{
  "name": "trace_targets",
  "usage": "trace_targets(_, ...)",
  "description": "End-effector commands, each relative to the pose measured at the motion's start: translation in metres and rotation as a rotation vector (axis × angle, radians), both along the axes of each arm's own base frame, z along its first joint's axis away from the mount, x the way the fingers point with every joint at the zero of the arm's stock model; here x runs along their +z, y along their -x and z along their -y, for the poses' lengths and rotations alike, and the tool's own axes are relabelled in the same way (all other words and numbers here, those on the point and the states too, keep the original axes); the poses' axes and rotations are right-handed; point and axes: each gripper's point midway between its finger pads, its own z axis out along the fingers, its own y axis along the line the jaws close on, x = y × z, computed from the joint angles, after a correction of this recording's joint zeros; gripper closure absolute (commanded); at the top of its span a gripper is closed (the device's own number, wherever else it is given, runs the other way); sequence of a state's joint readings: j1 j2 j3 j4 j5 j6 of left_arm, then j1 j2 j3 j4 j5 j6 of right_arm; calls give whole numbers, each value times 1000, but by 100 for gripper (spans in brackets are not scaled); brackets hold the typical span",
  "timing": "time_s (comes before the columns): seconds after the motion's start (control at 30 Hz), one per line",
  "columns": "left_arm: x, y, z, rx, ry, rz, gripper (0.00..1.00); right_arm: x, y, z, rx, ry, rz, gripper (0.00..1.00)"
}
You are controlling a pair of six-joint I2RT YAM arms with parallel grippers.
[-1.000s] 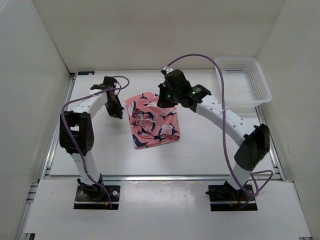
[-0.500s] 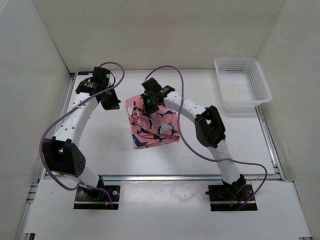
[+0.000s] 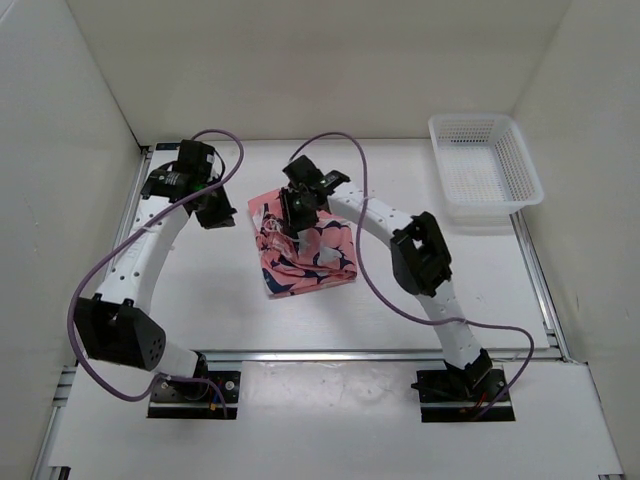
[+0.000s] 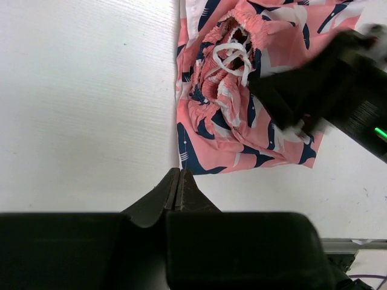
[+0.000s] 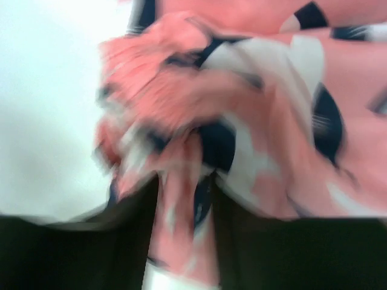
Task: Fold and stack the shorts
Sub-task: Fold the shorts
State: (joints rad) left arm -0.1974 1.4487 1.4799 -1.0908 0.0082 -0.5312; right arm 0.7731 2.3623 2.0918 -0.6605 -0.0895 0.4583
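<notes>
The salmon-pink shorts (image 3: 318,250) with navy-and-white sharks lie folded in a rough square at the table's middle, their gathered waistband and white drawstring (image 4: 233,57) bunched along the left side. My right gripper (image 3: 289,224) is down on that bunched edge; in the right wrist view, which is blurred, its jaws (image 5: 181,202) stand apart with the shorts (image 5: 272,90) showing in the gap. My left gripper (image 3: 222,217) hovers over bare table left of the shorts (image 4: 242,130), its jaws (image 4: 178,176) pressed together on nothing.
A white mesh basket (image 3: 490,213) stands at the back right corner. White walls enclose the table on three sides. The right arm's purple cable (image 3: 355,165) arcs above the shorts. A metal rail (image 3: 330,354) runs along the table's front edge.
The right arm has come down and slightly left to the bunched waistband, and its jaws have parted. The left arm has drawn back toward the left wall, staying shut.
</notes>
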Motion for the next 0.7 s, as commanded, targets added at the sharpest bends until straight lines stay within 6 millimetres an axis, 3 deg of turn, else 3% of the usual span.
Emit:
trace_targets(0.0, 25, 11, -7, 15, -5, 65, 90, 144, 4, 16, -14, -138, 228, 50)
trace_targets(0.03, 35, 12, -10, 15, -15, 90, 90, 181, 10, 28, -24, -165, 296, 23)
trace_targets(0.1, 43, 13, -16, 34, -40, 107, 86, 214, 16, 65, -93, -147, 382, 10)
trace_targets(0.13, 49, 16, -18, 40, -44, 124, 79, 220, 20, 78, -119, -133, 406, 1)
trace_targets(0.17, 61, 17, -21, 47, -45, 159, 72, 223, 20, 98, -162, -102, 423, 1)
trace_targets(0.2, 64, 19, -21, 39, -49, 173, 63, 247, 28, 124, -208, -112, 472, 1)
trace_targets(0.23, 68, 21, -22, 40, -46, 186, 50, 228, 27, 155, -277, -26, 470, 1)
trace_targets(0.27, 75, 23, -22, 41, -41, 208, 36, 224, 36, 171, -289, -6, 456, 1)
trace_targets(0.3, 83, 28, -23, 42, -35, 237, 11, 239, 42, 204, -381, 18, 508, 1)
trace_targets(0.33, 89, 29, -21, 36, -22, 259, 6, 231, 50, 229, -430, 73, 495, 1)
trace_targets(0.37, 93, 32, -22, 37, -19, 273, 3, 209, 55, 258, -502, 145, 464, 1)
trace_targets(0.4, 96, 37, -23, 37, -16, 288, 0, 218, 67, 284, -565, 156, 491, 1)
trace_targets(0.43, 95, 40, -24, 37, -15, 290, 0, 214, 69, 317, -657, 225, 504, 1)
trace_targets(0.53, 97, 49, -29, 71, -14, 315, 0, 193, 97, 378, -784, 357, 476, 1)
trace_targets(0.63, 100, 57, -34, 96, -17, 347, 0, 185, 118, 419, -889, 439, 469, 1)
trace_targets(0.67, 98, 60, -37, 103, -25, 347, 0, 183, 122, 425, -896, 450, 469, 1)
